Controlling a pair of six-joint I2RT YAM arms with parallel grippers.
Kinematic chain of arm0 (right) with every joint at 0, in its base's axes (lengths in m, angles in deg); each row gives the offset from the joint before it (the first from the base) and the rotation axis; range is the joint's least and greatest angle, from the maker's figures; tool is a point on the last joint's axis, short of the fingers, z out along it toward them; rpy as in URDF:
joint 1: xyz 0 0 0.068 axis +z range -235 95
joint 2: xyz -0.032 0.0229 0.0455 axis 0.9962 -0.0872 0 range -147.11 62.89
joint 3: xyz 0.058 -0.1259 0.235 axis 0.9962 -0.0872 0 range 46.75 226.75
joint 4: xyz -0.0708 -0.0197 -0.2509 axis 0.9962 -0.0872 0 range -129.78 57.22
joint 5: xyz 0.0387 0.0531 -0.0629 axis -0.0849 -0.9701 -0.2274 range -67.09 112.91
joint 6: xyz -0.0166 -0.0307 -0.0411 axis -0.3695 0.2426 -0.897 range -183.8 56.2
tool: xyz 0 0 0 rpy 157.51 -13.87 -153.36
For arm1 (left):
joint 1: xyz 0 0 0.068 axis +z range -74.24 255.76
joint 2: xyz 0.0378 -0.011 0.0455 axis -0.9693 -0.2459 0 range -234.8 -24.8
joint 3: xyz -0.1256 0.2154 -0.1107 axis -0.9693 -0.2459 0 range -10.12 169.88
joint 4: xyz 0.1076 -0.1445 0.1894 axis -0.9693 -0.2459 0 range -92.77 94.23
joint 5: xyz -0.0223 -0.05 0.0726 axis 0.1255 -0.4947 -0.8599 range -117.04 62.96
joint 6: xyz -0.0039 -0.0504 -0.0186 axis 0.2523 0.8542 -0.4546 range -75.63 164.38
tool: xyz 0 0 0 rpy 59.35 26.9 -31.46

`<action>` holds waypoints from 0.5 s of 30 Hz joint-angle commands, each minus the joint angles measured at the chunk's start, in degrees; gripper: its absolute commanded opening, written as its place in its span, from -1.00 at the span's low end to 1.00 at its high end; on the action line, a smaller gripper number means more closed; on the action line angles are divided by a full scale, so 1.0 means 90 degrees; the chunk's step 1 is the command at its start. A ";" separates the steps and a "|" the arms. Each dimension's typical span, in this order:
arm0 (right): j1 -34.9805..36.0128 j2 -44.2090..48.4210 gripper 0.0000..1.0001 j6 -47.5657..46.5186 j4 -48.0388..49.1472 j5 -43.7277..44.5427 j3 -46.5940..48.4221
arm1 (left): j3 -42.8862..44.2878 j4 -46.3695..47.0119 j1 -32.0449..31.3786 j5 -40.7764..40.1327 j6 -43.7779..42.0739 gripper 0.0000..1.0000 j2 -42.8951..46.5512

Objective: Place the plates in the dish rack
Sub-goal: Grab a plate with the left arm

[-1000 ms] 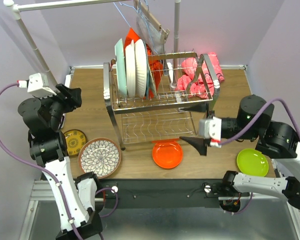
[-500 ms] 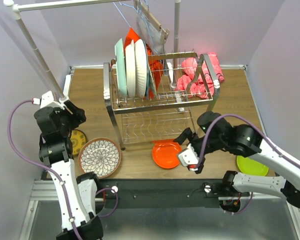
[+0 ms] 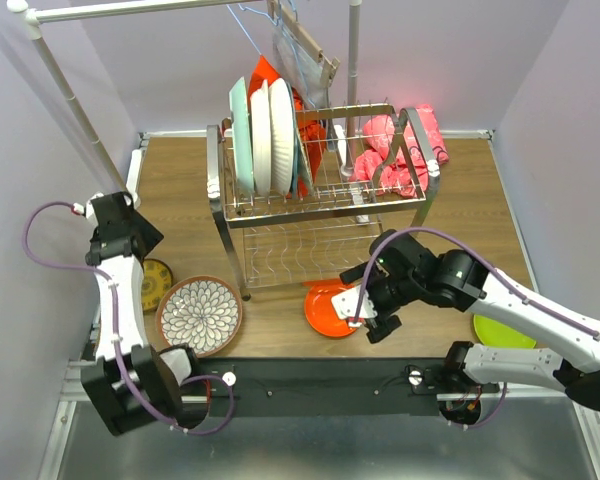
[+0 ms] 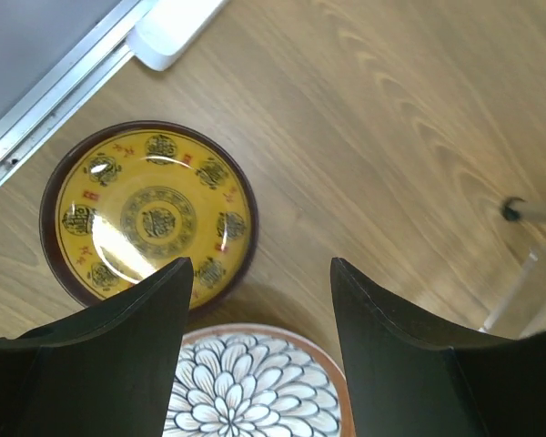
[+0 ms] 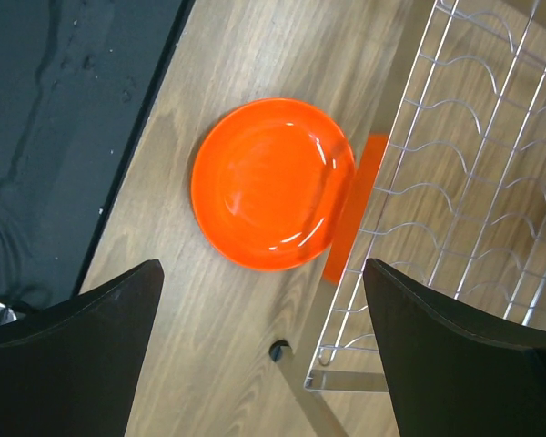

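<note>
The chrome dish rack (image 3: 380, 195) stands mid-table with mint, white and teal plates (image 3: 263, 135) upright in its upper shelf. On the table lie an orange plate (image 3: 325, 310), a brown-rimmed floral plate (image 3: 199, 315), a small yellow patterned plate (image 3: 152, 283) and a lime green plate (image 3: 500, 332). My left gripper (image 3: 140, 238) is open and empty, pointing down between the yellow plate (image 4: 148, 218) and the floral plate (image 4: 246, 391). My right gripper (image 3: 365, 300) is open and empty, above the near edge of the orange plate (image 5: 273, 184).
A white clothes rail (image 3: 65, 80) with hangers crosses the back. Pink and red cloths (image 3: 400, 145) lie at the rack's right end. The rack's lower wire shelf (image 5: 464, 182) and a leg foot (image 5: 278, 350) are beside the orange plate, with its reflection in the rack's metal frame.
My left arm has swung down and now points at the table over the yellow plate. My right arm has moved lower and turned down over the orange plate.
</note>
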 commanded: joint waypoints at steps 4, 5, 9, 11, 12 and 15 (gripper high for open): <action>-0.0009 -0.0188 1.00 0.0884 0.0313 0.0265 -0.0138 | 0.0170 0.0064 -0.0260 -0.1691 0.0499 0.42 -0.1542; -0.0018 -0.0217 1.00 0.0904 0.0313 0.0323 -0.0148 | 0.0151 0.0181 -0.0270 -0.1710 0.0529 0.40 -0.1680; -0.0019 -0.0364 1.00 0.1021 0.0313 0.0509 -0.0119 | 0.0482 0.0397 -0.0319 -0.1817 0.0714 0.36 -0.2558; -0.0009 -0.0451 1.00 0.1051 0.0313 0.0558 -0.0119 | 0.0764 0.0368 -0.0397 -0.1935 0.0724 0.35 -0.3183; -0.0018 -0.0462 1.00 0.1070 0.0313 0.0558 -0.0119 | 0.0853 0.0329 -0.0455 -0.1993 0.0715 0.30 -0.3379; -0.0009 -0.0549 1.00 0.1080 0.0303 0.0655 -0.0119 | 0.1039 0.0261 -0.0601 -0.2295 0.0821 0.28 -0.3975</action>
